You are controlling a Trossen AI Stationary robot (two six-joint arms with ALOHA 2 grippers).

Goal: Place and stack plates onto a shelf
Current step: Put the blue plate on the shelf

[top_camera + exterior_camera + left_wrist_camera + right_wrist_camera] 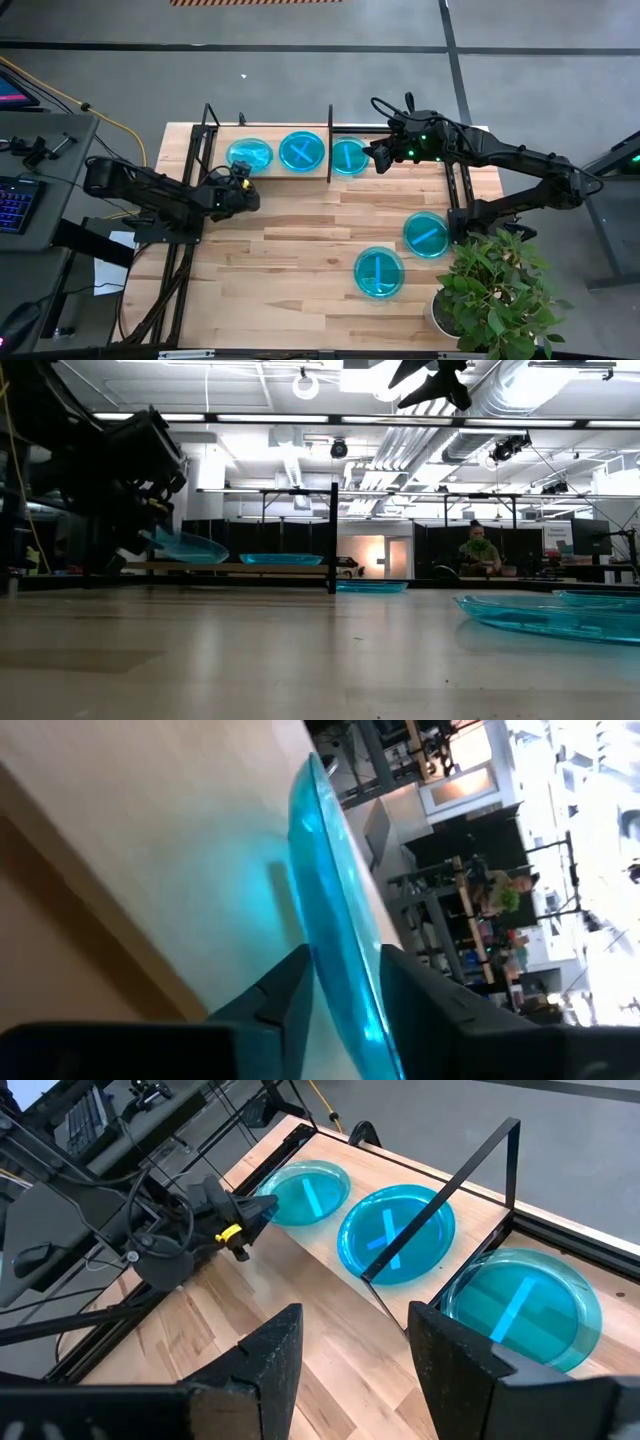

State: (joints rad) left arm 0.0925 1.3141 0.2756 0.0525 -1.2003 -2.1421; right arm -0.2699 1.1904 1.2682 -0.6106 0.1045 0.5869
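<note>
Two plates [402, 254] lay loose on the table [290, 250], well clear of either jaws. Left gripper [238, 185] pinched a plate [249, 155] by its rim (tilted over the shelf [270, 175]); right gripper [379, 157] hovered with fingers spread just beside the divider-side plate [349, 157].

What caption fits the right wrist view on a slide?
Open right gripper hovers beside the wooden shelf holding round see-through cyan plates; left gripper grips another at its end.
</note>
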